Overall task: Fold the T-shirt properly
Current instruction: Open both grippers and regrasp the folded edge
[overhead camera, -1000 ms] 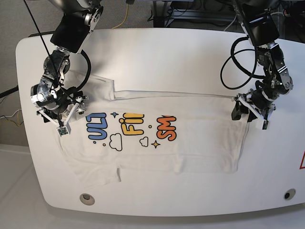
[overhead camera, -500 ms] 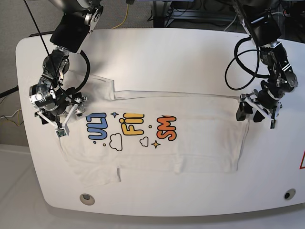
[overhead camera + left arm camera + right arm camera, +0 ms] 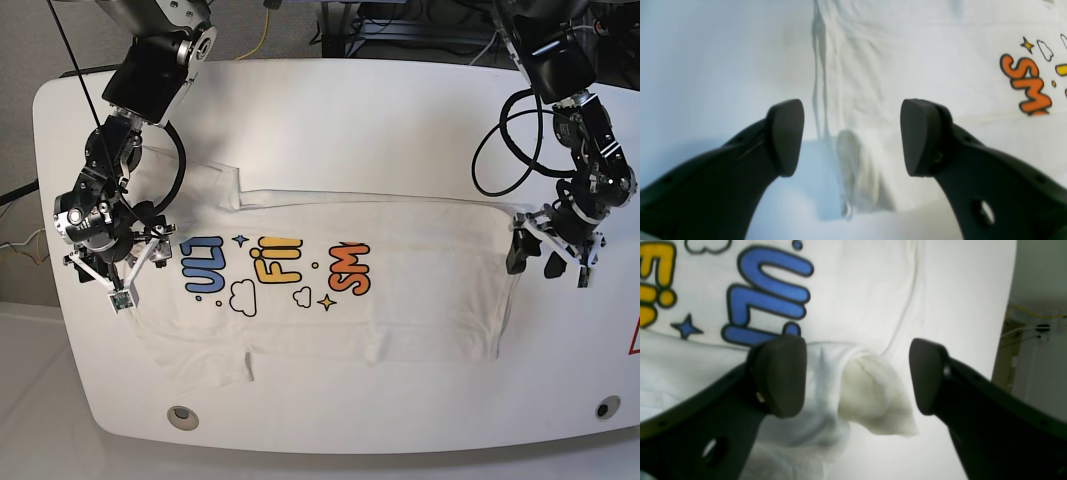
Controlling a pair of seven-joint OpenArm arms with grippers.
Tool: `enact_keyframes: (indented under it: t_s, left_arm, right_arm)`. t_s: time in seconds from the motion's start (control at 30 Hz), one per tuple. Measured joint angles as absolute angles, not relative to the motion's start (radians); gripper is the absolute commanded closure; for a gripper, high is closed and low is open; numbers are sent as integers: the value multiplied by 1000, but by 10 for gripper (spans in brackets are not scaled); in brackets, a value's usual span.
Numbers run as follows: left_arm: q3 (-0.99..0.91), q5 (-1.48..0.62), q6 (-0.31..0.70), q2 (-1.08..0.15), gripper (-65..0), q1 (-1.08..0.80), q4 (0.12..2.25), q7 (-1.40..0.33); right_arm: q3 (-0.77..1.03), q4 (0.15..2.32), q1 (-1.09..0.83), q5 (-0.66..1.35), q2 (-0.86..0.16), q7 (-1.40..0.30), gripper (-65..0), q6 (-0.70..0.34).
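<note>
Moved since the earlier frame: the left hand [image 3: 535,262] has shifted farther right across the scene, and the right hand [image 3: 118,270] slightly left and nearer; the printed part of the shirt looks the same.
Left hand: open, fingers [image 3: 786,136] spread wide above the shirt's right edge, nothing gripped between them.
Right hand: open as well, its fingers [image 3: 930,376] wide apart over the shirt's left part, where rumpled cloth shows between them without being pinched.
T-shirt: the white T-shirt [image 3: 420,290] lies folded across the middle and near part of the worktop [image 3: 330,420], reaching from below the right hand to below the left hand.
Far edge: a long fold, nearly straight, with a flap of cloth [image 3: 195,185] sticking out beyond it at the left.
Print: blue letters [image 3: 203,265] at left, yellow letters [image 3: 277,260] beside them, orange letters [image 3: 349,268] to the right, cut off by the fold; small stars and clouds sit around them.
Right corner: cloth slightly raised and creased.
</note>
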State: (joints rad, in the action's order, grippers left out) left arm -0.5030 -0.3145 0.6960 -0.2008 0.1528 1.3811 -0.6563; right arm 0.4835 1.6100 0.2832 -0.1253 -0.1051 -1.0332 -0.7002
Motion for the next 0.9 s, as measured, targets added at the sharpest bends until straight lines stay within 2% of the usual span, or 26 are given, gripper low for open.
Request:
enact_keyframes:
  t_s: [0.63, 0.73, 0.8, 0.9]
  left_arm:
    - [-403, -317, 696, -206, -423, 193, 1354, -582]
    - [-385, -315, 695, -207, -365, 181, 1354, -581]
    - [-377, -317, 696, -206, -297, 167, 1354, -580]
    - [-373, -316, 696, -204, -145, 144, 1354, -581]
  right_arm:
    - [483, 1430, 401, -128, -110, -1022, -479, -700]
    - [483, 1430, 401, -128, -112, -1021, -430, -700]
    - [483, 1430, 396, -128, -110, -1021, -363, -699]
    - [482, 1430, 380, -152, -110, -1017, -210, -700]
